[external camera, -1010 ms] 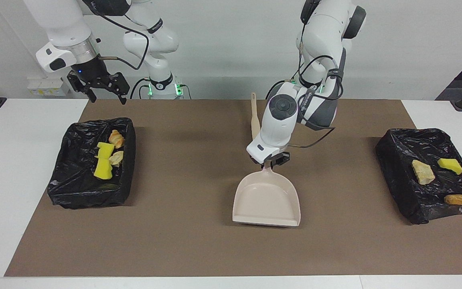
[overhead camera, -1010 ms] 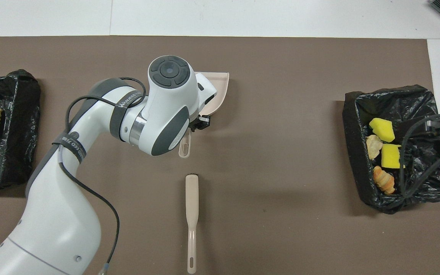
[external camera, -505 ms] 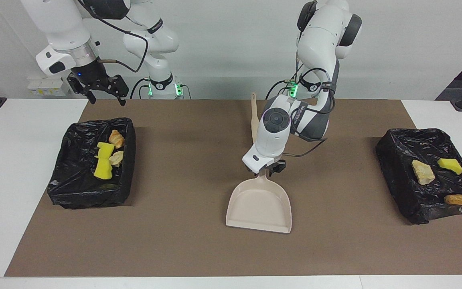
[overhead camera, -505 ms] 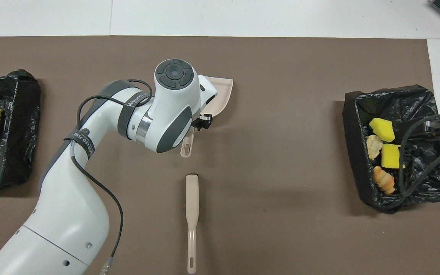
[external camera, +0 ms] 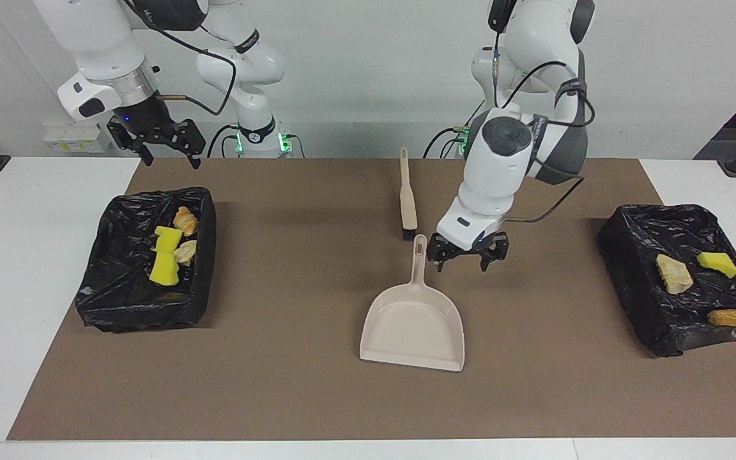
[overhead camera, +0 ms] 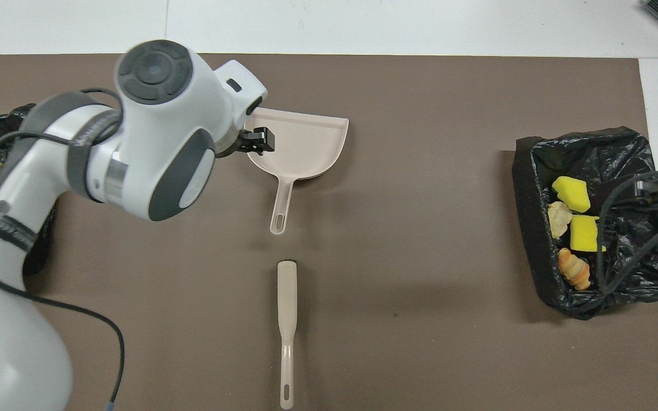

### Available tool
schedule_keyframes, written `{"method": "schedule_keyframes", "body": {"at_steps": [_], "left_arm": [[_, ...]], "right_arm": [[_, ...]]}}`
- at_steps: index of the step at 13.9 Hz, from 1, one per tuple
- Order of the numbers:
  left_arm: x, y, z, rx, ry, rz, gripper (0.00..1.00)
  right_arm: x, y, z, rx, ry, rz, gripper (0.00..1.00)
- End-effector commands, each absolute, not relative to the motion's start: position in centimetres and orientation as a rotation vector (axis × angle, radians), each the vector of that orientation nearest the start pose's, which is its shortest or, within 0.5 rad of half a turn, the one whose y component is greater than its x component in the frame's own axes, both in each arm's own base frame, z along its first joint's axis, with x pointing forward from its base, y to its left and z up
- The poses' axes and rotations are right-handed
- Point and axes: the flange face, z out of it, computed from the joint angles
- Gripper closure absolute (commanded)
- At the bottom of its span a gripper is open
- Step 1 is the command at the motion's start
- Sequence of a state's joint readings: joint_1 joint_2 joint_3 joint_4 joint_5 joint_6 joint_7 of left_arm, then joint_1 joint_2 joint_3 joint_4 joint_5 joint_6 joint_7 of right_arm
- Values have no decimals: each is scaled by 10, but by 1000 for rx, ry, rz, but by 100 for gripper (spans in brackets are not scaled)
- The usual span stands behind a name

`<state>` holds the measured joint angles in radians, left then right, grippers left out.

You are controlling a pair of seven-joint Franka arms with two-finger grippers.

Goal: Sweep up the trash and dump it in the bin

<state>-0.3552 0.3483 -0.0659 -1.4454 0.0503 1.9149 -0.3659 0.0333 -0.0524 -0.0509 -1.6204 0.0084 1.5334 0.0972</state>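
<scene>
Left gripper (external camera: 467, 255) hangs empty above the brown mat (external camera: 317, 396), fingers spread apart, just beside the dustpan's handle toward the left arm's end of the table, touching nothing. The dustpan (external camera: 414, 322) lies flat on the mat mid-table: beige smooth plastic, shovel-shaped pan with a raised rim, slim handle pointing toward the robots, hanging slot at its tip. The brush (external camera: 407, 195) lies in line with it, nearer to the robots, a narrow beige paddle with a dark tip, apart from the dustpan handle. None of the trash is near this gripper; all of it sits in two bins lined with crinkled glossy black plastic. The bin at the left arm's end (external camera: 681, 281) holds a pale crusty chunk (external camera: 673, 273), a yellow sponge bit (external camera: 717, 263) and a tan-orange roll (external camera: 730, 317), well apart from the gripper. The bin at the right arm's end (external camera: 144, 262) holds two yellow sponge pieces (external camera: 165, 257), a ridged tan roll (external camera: 185, 220) and a pale chunk (external camera: 185, 251), bunched together. Right gripper (external camera: 162, 142) hovers with its fingers spread, up in the air above that bin; this arm waits.
</scene>
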Motion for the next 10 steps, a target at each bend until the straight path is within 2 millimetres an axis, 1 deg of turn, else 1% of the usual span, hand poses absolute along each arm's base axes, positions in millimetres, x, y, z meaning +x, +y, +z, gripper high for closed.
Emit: {"method": "schedule_keyframes", "body": {"at_steps": [1, 2, 3, 5, 6, 7, 8, 9, 10], "left_arm": [[605, -202, 566, -3125, 221, -233, 0], [596, -182, 587, -3115, 261, -220, 0], [583, -169, 605, -3103, 300, -187, 0], [564, -129, 640, -3101, 276, -175, 0], [554, -117, 652, -3099, 269, -153, 0], [546, -111, 659, -3099, 257, -122, 0], [544, -108, 662, -3104, 250, -104, 0], [545, -100, 671, -3124, 224, -110, 0], [545, -92, 675, -3145, 201, -86, 0]], "right_arm": [[531, -9, 627, -3114, 167, 32, 0], [531, -9, 627, -3114, 167, 32, 0], [531, -10, 627, -3114, 169, 32, 0], [531, -10, 627, -3114, 169, 32, 0], [531, -9, 627, -3114, 167, 32, 0], [531, -10, 627, -3114, 169, 32, 0], [531, -9, 627, -3114, 167, 32, 0], [531, -10, 627, -3114, 169, 32, 0], [531, -10, 627, -3114, 169, 32, 0]]}}
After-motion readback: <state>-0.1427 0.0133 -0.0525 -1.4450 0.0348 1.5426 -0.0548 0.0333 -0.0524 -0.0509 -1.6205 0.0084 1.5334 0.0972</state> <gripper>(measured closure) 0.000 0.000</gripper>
